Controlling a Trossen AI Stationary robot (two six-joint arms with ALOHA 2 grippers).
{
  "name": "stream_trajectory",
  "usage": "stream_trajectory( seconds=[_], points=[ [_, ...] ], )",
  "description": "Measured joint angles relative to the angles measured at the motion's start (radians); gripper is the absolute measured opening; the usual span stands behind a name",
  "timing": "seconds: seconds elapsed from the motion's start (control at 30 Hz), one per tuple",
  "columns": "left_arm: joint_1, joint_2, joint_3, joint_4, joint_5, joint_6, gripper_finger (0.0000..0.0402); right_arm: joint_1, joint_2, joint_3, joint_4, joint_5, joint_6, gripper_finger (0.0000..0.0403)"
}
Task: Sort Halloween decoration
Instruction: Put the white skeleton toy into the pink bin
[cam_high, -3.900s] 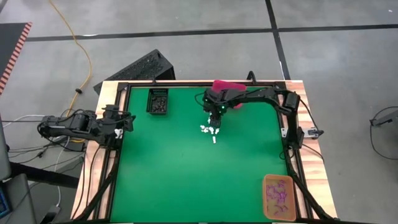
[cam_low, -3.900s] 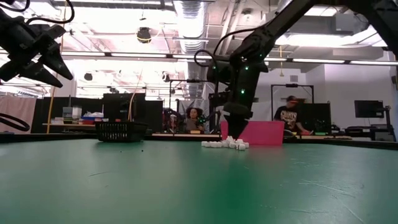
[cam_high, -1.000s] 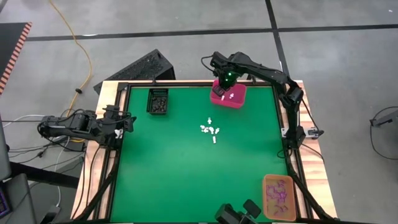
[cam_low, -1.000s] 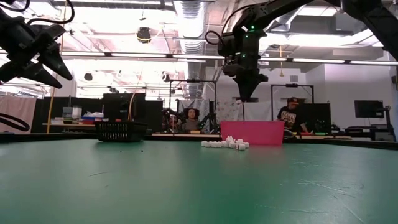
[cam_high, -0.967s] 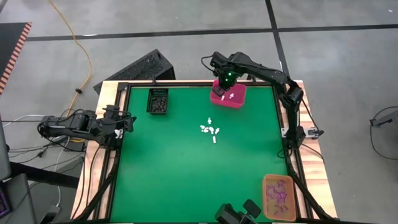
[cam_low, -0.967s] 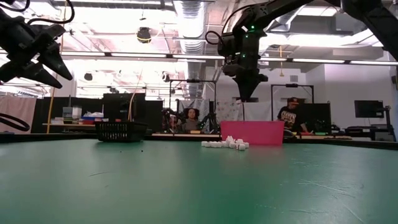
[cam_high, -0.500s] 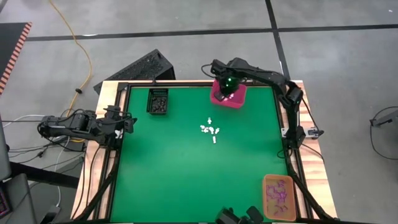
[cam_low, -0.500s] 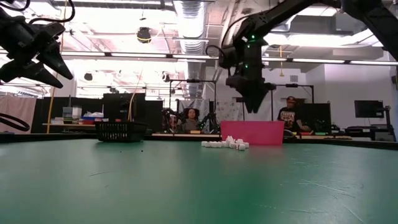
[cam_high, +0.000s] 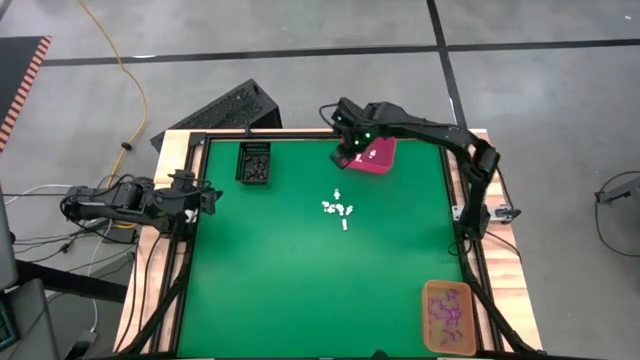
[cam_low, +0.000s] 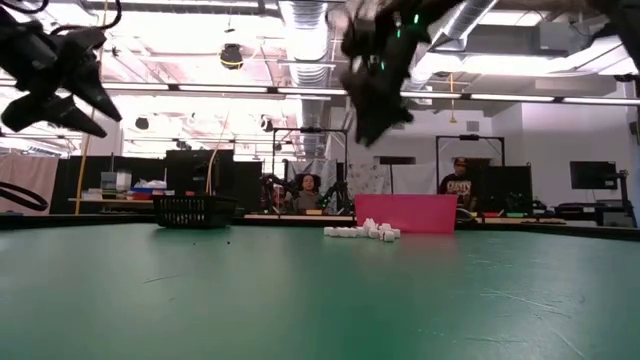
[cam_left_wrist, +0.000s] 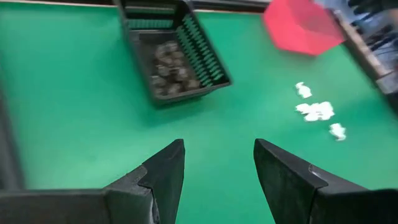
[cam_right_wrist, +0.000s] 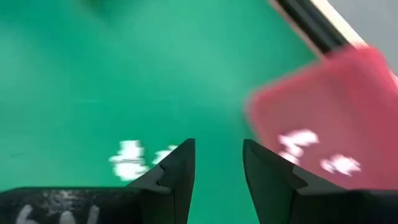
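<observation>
Small white trinkets (cam_high: 340, 209) lie in a loose cluster on the green mat, also seen in the low view (cam_low: 365, 231) and the left wrist view (cam_left_wrist: 317, 111). My right gripper (cam_high: 344, 158) hangs open and empty above the mat, just left of the pink bin (cam_high: 376, 157). Its wrist view shows the open fingers (cam_right_wrist: 219, 163) with the white cluster (cam_right_wrist: 134, 158) ahead. White pieces (cam_right_wrist: 298, 140) lie inside the pink bin (cam_right_wrist: 336, 93). My left gripper (cam_high: 207, 195) waits open at the table's left edge, raised off the mat (cam_left_wrist: 219, 168).
A black slotted bin (cam_high: 254, 162) holding dark pieces stands at the far left of the mat (cam_left_wrist: 174, 59). An orange bin (cam_high: 447, 316) with purple pieces sits at the near right corner. A black frame (cam_high: 300, 135) borders the mat. People sit in the room beyond the table (cam_low: 462, 185).
My right gripper has risen from just in front of the pink bin, ending just off the bin's left edge, and it shows higher in the low view. The white cluster on the mat and the left arm have stayed put.
</observation>
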Motion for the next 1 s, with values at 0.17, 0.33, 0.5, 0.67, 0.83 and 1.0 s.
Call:
stream_trajectory(
  seconds=[0.17,0.33,0.5,0.67,0.83,1.0],
  points=[
    [0.000,0.000,0.000,0.102,0.041,0.056,0.0183,0.159,-0.094,0.000,0.041,0.020,-0.011,0.0157],
    [0.000,0.000,0.001,0.122,0.089,0.018,0.0183,0.402,-0.192,0.000,0.112,0.209,0.013,0.0150],
    [0.000,0.000,0.001,0.149,0.094,0.011,0.0183,0.615,-0.256,0.000,0.192,0.473,0.031,0.0144],
    [0.000,0.000,0.001,0.143,0.161,-0.038,0.0183,0.704,-0.283,0.000,0.297,0.592,0.011,0.0138],
    [0.000,0.000,0.001,0.130,0.247,-0.039,0.0183,0.714,-0.279,0.000,0.332,0.591,0.008,0.0136],
    [0.000,0.000,0.001,0.113,0.178,-0.068,0.0183,0.719,-0.280,0.000,0.334,0.588,0.055,0.0136]
  ],
)
